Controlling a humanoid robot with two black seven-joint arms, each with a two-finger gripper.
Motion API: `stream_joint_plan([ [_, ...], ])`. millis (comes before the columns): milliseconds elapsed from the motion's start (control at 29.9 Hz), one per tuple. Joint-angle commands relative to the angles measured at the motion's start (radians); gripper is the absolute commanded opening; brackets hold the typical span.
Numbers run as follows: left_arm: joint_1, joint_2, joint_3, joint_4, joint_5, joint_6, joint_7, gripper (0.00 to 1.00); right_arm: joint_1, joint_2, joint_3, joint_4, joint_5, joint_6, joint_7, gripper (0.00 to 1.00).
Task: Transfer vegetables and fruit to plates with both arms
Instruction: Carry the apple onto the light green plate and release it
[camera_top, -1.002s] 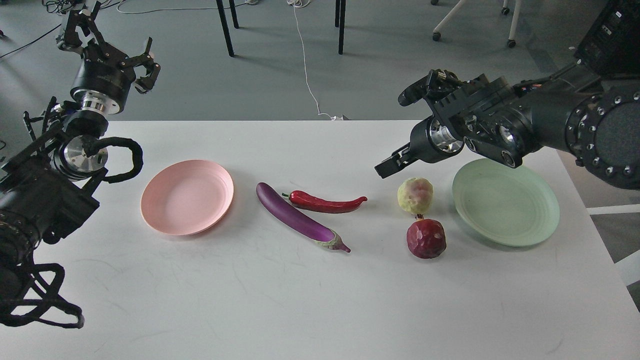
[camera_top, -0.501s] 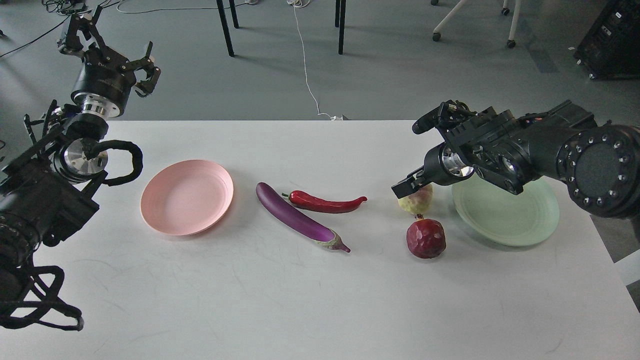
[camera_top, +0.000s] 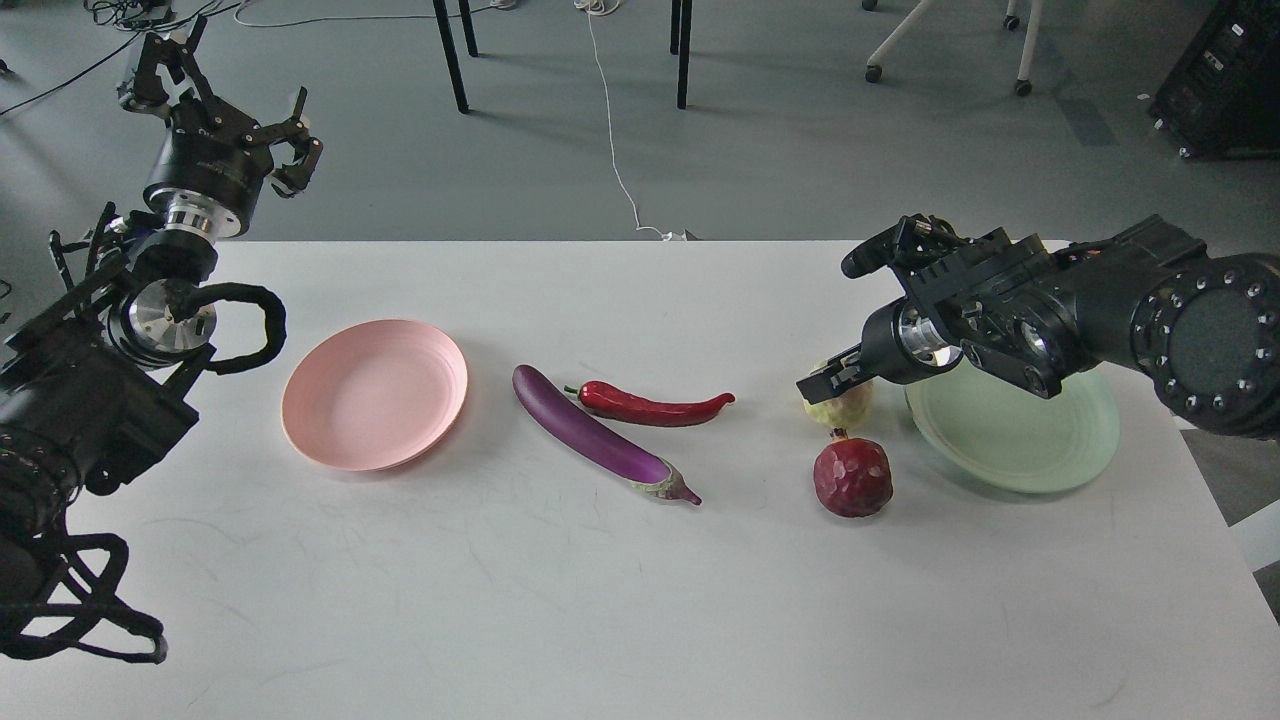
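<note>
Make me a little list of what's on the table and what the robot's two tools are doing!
pink plate: empty, left side
green plate: right side, partly under right arm
eggplant: lying mid-table
chili: just behind the eggplant
yellow-green fruit: beside green plate
dark red fruit: in front of the yellow-green fruit
left tool: raised past the table's far-left corner, fingers spread, holding nothing
right tool: down at the yellow-green fruit; grip unclear

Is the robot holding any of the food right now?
Cannot tell. The right pincer sits over the top of the yellow-green fruit, but its grip is hidden. The left pincer is open and holds nothing.
</note>
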Motion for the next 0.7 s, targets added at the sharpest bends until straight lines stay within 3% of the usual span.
stream_joint_plan([
  [0, 0.0, 0.0, 0.0, 0.0, 0.0, 0.0, 0.001, 0.98, 0.066, -0.084, 0.027, 0.02, -0.002, -0.007, -0.001, 0.61],
  [234, 0.0, 0.0, 0.002, 0.0, 0.0, 0.0, 0.001, 0.98, 0.081, -0.269, 0.013, 0.065, -0.039, -0.01, -0.006, 0.63],
  [401, 0.0, 0.0, 0.002, 0.0, 0.0, 0.0, 0.001, 0.98, 0.002, -0.355, 0.001, 0.053, -0.143, -0.102, -0.009, 0.68],
  [568, 0.0, -0.003, 0.002, 0.0, 0.0, 0.0, 0.001, 0.98, -0.063, -0.38, 0.002, 0.042, -0.143, -0.119, -0.009, 0.69],
  [668, 0.0, -0.003, 0.002, 0.0, 0.001, 0.0, 0.004, 0.98, -0.112, -0.38, 0.011, 0.004, -0.14, -0.148, -0.009, 0.76],
])
